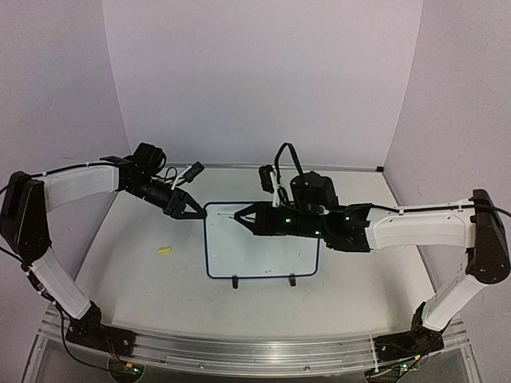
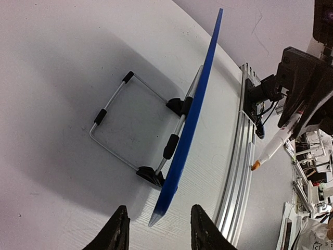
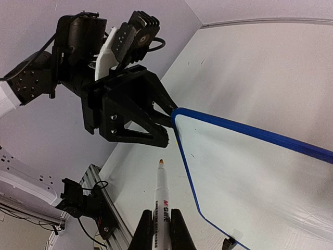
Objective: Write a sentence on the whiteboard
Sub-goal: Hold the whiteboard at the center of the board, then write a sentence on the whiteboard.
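The whiteboard (image 1: 263, 251) stands tilted on its black feet mid-table; its face is plain white and the sentence is not in view. From the left wrist view I see its blue edge (image 2: 195, 112) side-on. My left gripper (image 2: 158, 225) straddles the board's upper left corner, jaws apart with a gap on both sides. From the right wrist view the left gripper (image 3: 162, 125) sits right at that corner of the board (image 3: 250, 172). My right gripper (image 3: 160, 214) is shut on a white marker (image 3: 163, 203), its orange tip uncapped and pointing left over the board toward the left gripper.
A small yellow cap (image 1: 164, 250) lies on the table left of the board. A wire stand (image 2: 117, 122) props the board from behind. An aluminium rail (image 1: 255, 351) runs along the near table edge. Grey walls close in the back and sides.
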`<state>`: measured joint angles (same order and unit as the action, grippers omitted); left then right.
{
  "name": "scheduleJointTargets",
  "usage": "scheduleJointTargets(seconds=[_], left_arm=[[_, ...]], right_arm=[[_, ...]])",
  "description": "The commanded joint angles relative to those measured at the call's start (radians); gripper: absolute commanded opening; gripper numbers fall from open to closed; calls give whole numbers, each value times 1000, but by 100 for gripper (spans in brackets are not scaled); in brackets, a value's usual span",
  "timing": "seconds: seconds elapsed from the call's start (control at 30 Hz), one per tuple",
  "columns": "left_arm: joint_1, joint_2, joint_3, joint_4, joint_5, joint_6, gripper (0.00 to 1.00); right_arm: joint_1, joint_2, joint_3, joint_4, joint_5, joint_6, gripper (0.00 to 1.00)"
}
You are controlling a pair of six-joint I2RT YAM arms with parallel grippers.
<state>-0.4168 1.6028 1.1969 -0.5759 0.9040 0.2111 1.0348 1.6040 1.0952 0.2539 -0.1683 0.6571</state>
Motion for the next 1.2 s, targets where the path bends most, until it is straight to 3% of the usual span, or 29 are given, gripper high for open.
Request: scheduleJointTargets(seconds=[0.0, 0.17, 0.63, 1.17], left_arm=[[-19, 6, 46, -4, 10, 24, 34], [-20, 25, 57, -13, 7, 26, 30], [-23, 27, 48, -32, -33, 56, 1], [-31, 19, 35, -40, -81, 85, 0]], right_arm=[[4, 12, 46, 35, 19, -11, 0], [4, 13, 45, 34, 23, -5, 0], [4, 43, 71, 12, 36, -31, 0], [6, 94, 114, 7, 60, -44, 0]])
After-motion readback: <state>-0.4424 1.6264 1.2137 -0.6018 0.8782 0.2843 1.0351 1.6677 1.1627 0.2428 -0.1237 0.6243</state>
